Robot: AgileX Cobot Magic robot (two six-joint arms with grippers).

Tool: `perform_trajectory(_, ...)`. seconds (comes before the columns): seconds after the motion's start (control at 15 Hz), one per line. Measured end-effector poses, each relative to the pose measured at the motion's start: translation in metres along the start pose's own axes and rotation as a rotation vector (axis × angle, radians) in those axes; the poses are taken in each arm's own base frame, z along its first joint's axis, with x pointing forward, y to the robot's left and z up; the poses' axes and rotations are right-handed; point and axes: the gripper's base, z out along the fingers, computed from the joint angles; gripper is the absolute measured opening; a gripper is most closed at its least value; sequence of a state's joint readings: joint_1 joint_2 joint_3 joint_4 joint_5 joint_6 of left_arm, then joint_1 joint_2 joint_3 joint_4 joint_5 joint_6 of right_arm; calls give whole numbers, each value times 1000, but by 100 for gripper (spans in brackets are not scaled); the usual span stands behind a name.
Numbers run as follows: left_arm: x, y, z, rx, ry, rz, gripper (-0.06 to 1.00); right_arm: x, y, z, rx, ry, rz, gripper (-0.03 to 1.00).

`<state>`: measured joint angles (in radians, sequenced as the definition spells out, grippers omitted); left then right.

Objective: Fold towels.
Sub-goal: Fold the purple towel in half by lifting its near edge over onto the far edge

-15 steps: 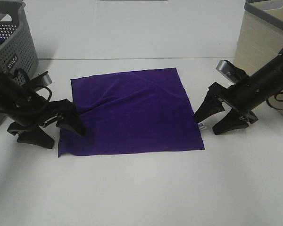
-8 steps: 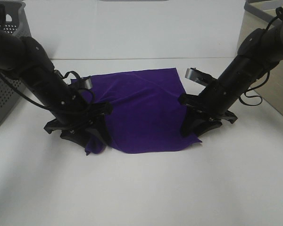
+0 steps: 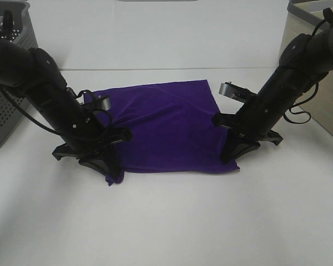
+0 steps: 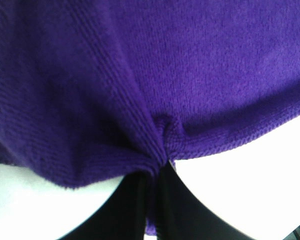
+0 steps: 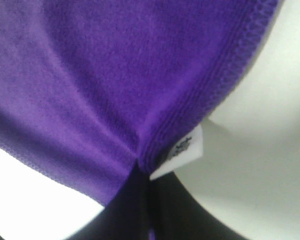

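The purple towel [image 3: 166,124] sits mid-table, soft and velvety, with a fine ribbed knit showing up close. Its far edge lies flat on the white table [image 3: 172,221], and creases run in from the near-left corner. The left gripper [image 3: 110,168] has its fingers pressed tight together on that near-left corner. The cloth puckers into a small knot between them, and a little flap droops below. Over on the right, the right gripper [image 3: 231,155] pinches the near-right corner, with its fingers clamped on the stitched hem just beside the small white tag [image 5: 182,149]. The near edge runs almost straight between the two grips. A broad stretch of white tabletop lies on the near side. The grey perforated basket [image 3: 19,25] stands far left behind the left arm. A beige bin [image 3: 305,39] stands far right, and both are well apart from the cloth.
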<state>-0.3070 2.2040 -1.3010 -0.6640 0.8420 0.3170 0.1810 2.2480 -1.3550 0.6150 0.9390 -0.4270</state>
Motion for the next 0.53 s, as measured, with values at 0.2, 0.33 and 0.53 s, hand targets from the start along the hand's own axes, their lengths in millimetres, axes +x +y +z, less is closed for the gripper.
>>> perform_trajectory(0.2,8,-1,-6,-25,49,49,0,10,3,-2,-18,94,-15,3)
perform_trajectory(0.33,24,-1,-11,-48,73,59,0,18,5,-9,7,133,-22,3)
perform_trajectory(0.53,53,-7,-31,-59,69,66,0,40,22,-35,-1,149,7,3)
